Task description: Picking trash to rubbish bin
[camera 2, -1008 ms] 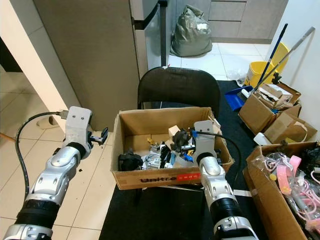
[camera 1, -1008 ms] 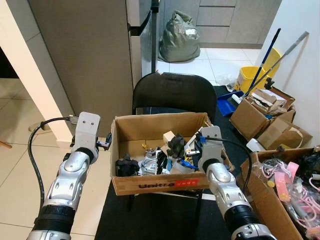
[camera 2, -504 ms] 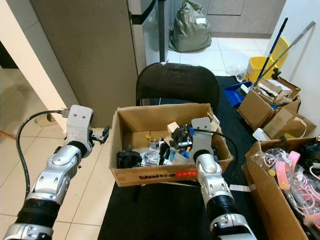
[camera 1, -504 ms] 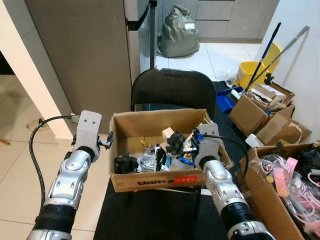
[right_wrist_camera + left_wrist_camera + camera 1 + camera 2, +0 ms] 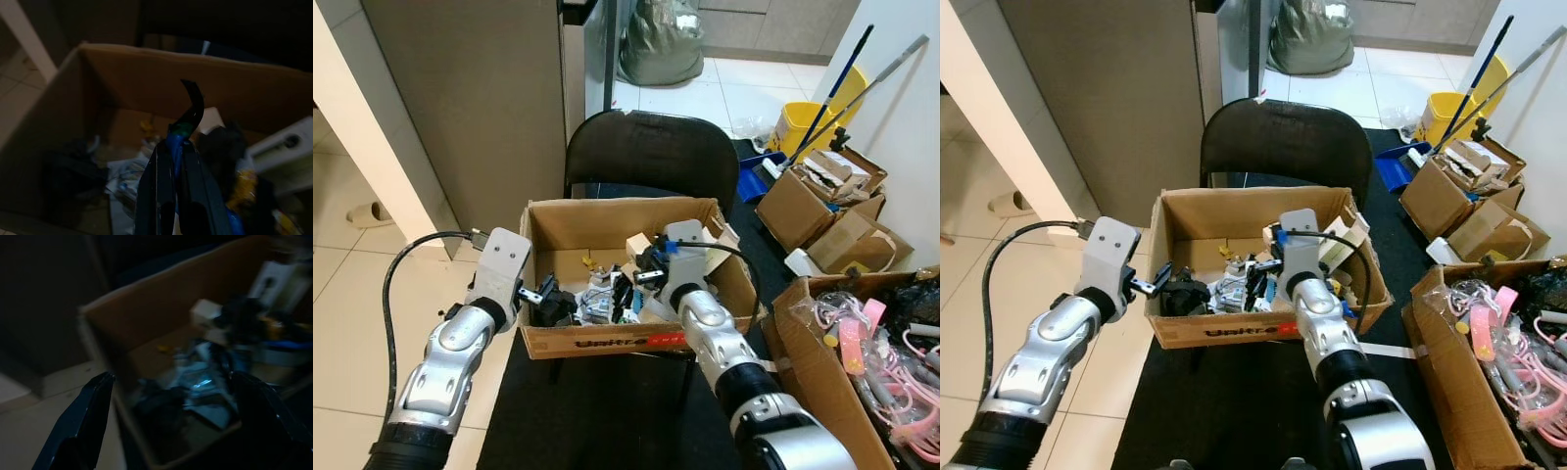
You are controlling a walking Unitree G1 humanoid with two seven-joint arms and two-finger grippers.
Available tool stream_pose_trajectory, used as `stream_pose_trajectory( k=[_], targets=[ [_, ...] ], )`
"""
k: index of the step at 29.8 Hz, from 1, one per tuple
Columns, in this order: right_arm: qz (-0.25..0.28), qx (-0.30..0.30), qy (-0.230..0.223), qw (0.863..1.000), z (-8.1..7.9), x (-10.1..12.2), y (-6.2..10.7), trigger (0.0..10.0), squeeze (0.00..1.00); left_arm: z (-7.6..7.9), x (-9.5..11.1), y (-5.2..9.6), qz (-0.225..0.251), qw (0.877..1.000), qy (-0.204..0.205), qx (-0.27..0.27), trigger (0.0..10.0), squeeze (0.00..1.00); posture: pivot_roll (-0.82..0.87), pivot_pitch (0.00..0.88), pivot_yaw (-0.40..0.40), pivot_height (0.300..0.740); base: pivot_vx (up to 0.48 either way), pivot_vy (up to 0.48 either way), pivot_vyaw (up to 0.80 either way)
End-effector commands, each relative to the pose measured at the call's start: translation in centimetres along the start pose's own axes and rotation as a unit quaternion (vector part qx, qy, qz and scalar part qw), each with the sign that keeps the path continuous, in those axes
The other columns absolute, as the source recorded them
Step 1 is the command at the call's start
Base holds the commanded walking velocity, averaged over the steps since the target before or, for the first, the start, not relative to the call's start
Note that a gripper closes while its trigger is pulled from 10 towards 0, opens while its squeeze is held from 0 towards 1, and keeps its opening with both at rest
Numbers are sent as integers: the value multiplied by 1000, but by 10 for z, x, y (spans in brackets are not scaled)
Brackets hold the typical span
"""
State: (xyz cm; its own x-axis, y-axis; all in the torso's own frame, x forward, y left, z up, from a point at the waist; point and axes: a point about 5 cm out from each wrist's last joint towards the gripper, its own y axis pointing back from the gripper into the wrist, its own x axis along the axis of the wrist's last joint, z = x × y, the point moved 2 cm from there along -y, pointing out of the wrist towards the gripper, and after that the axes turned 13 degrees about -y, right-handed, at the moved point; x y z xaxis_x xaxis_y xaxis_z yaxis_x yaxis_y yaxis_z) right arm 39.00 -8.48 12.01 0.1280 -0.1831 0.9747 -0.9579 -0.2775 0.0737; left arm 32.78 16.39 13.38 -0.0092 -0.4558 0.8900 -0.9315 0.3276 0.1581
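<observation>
One open brown cardboard box (image 5: pixel 607 338) of mixed scrap sits on one black folding chair (image 5: pixel 646 171) over a dark mat (image 5: pixel 1234 411) and pale tiled floor, with three more cardboard boxes on my right and one yellow mop bucket (image 5: pixel 808 127) beyond. My right hand (image 5: pixel 177 147) is pressed together, pinching a thin curved blue-and-black plastic strip (image 5: pixel 188 115) above the box's contents, its long axis running along my fingers towards the box's far wall. My left hand (image 5: pixel 171 401) is spread, hovering at the box's left wall.

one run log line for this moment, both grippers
left gripper: open, at cardboard box left wall | right gripper: shut on blue and black scrap, over box | box on black chair
</observation>
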Motion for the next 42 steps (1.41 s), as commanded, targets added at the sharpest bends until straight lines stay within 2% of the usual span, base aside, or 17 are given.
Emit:
stream_pose_trajectory(
  k=[1,2,3,7,11,18,19,20,26,37,38,39,40,41,42],
  targets=[
    [-6,8,-5,1000,-4,-3,-2,10000,0,10,-1,5,4,999,0,-51,10000,0,86,218,-35,740,0,0,0],
    [-6,8,-5,1000,-4,-3,-2,10000,0,10,-1,5,4,999,0,-51,10000,0,86,218,-35,740,0,0,0],
    [0,13,-4,1000,-9,5,-7,10000,0,20,0,9,7,994,-10,-111,10000,0,83,215,-30,740,0,0,0],
    [12,13,1,1000,-13,14,-12,10000,0,28,2,11,11,988,-16,-153,10000,0,80,213,-25,740,0,0,0],
    [29,5,16,999,-14,22,-15,10000,0,34,4,11,16,985,-10,-174,10000,0,77,210,-23,740,0,0,0],
    [22,-18,44,999,-8,21,-15,10000,0,34,9,12,24,983,-5,-182,10000,0,78,207,-26,740,0,0,0],
    [21,-23,44,999,-5,21,-15,10000,612,34,9,12,25,983,-5,-182,10000,0,79,206,-27,740,0,0,0],
    [20,-27,42,999,-4,21,-15,10000,1000,34,9,12,25,983,-6,-182,10000,0,78,204,-26,740,0,0,0],
    [21,-39,40,998,2,22,-15,10000,1000,33,10,12,26,983,-5,-182,10000,0,79,199,-23,740,0,0,0],
    [23,-38,37,998,3,24,-15,10000,1000,31,12,8,28,983,-9,-181,10000,0,78,183,-16,740,0,0,0],
    [23,-40,50,998,3,25,-16,10000,1000,30,13,8,29,983,-10,-178,10000,0,77,176,-16,740,0,0,0],
    [32,-16,141,989,-4,27,-16,10000,0,28,13,6,29,984,-13,-173,10000,0,75,172,-15,740,0,0,0],
    [32,-16,141,989,-4,27,-16,10000,0,28,13,6,29,984,-13,-173,10000,0,75,172,-15,740,0,0,0],
    [38,-5,182,982,-8,28,-16,10000,0,28,13,6,29,985,-14,-172,10000,0,75,170,-14,740,0,0,0],
    [50,46,277,958,-22,27,-15,10000,0,28,13,5,29,985,-14,-172,10000,0,75,170,-14,740,0,0,0]
  ],
)
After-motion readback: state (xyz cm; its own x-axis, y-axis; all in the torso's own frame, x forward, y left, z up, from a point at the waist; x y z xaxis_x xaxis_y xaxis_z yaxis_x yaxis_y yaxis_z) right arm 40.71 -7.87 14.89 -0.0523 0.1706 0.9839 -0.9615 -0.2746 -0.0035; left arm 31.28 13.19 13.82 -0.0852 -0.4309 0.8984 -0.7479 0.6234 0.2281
